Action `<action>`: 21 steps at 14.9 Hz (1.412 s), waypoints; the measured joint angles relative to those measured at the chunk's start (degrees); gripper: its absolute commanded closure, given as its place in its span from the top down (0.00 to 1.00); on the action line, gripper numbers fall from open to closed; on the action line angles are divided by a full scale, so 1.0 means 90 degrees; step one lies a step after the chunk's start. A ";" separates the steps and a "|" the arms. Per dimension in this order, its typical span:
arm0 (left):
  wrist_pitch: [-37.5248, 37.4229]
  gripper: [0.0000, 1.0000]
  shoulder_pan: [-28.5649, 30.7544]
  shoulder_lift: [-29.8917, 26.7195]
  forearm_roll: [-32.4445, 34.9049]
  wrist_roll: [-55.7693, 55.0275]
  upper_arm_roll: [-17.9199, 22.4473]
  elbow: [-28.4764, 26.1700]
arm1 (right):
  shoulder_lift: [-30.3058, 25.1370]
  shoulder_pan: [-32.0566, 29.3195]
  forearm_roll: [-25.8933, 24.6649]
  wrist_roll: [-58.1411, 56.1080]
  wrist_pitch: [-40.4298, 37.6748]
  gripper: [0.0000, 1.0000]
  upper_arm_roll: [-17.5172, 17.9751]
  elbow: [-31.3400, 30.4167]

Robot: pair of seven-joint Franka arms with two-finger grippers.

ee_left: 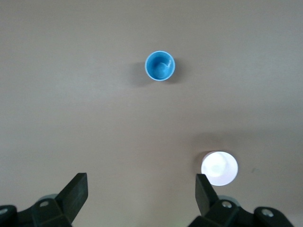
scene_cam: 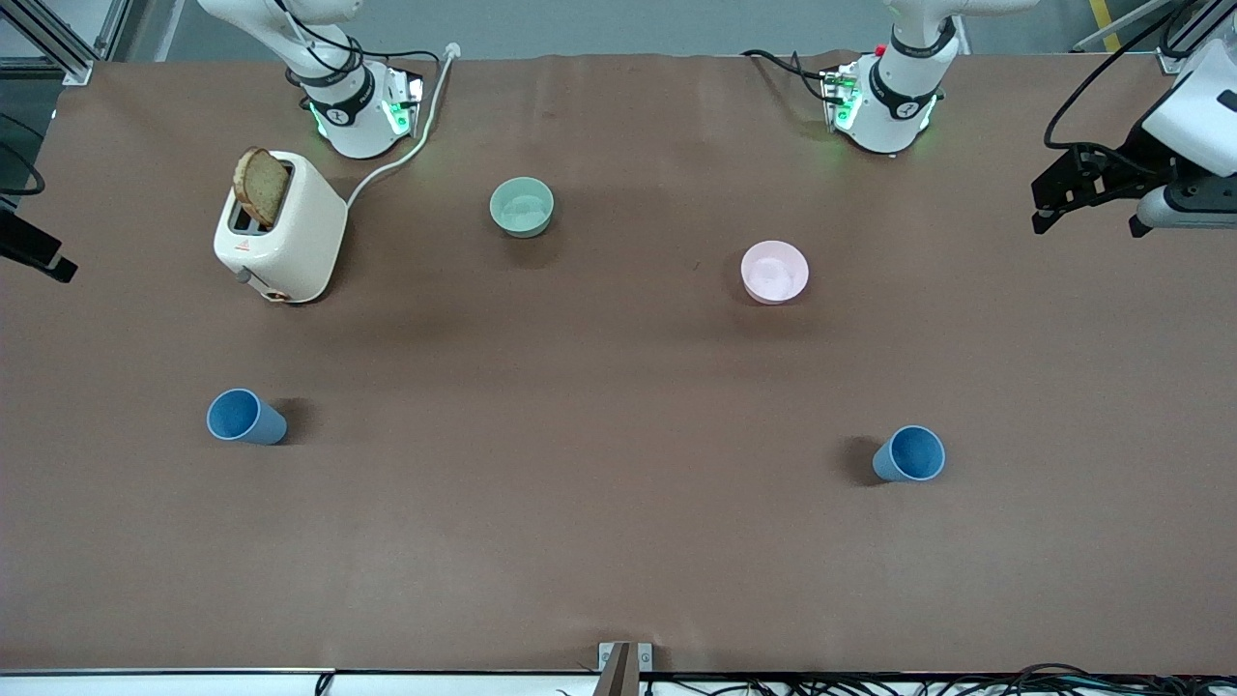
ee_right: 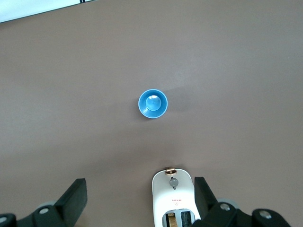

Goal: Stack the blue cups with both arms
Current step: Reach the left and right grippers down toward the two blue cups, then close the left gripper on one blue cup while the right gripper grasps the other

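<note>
blue cups (scene_cam: 245, 418) (scene_cam: 909, 454) | green bowl (scene_cam: 521, 207) | pink bowl (scene_cam: 774, 272) | brown table (scene_cam: 599, 522)

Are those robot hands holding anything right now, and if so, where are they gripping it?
Nothing is held. The left gripper and the right gripper both hang open high above the table, and both blue cups stand untouched on it.

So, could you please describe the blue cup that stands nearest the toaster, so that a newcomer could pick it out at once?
Start at the white toaster with a slice of bread sticking out, at the right arm's end of the table. Come straight toward the front camera from it to a small blue cup standing upright on the brown table. The other blue cup stands at the left arm's end, nearer the pink bowl.
</note>
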 measured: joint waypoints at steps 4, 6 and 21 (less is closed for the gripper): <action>-0.0024 1.00 0.0009 0.0093 -0.0032 -0.0004 0.0021 0.0050 | 0.0000 0.0000 0.0000 0.0000 0.0000 1.00 0.0000 0.0000; 0.0002 1.00 0.0044 0.0275 -0.0029 -0.0001 0.0038 0.0045 | 0.0000 -0.0001 0.0000 0.0000 -0.0002 1.00 -0.0001 0.0000; 0.4602 0.61 0.0109 0.3803 0.0186 -0.0145 0.0074 -0.0758 | 0.1855 -0.0092 -0.0137 -0.0947 0.3486 1.00 -0.0001 -0.1656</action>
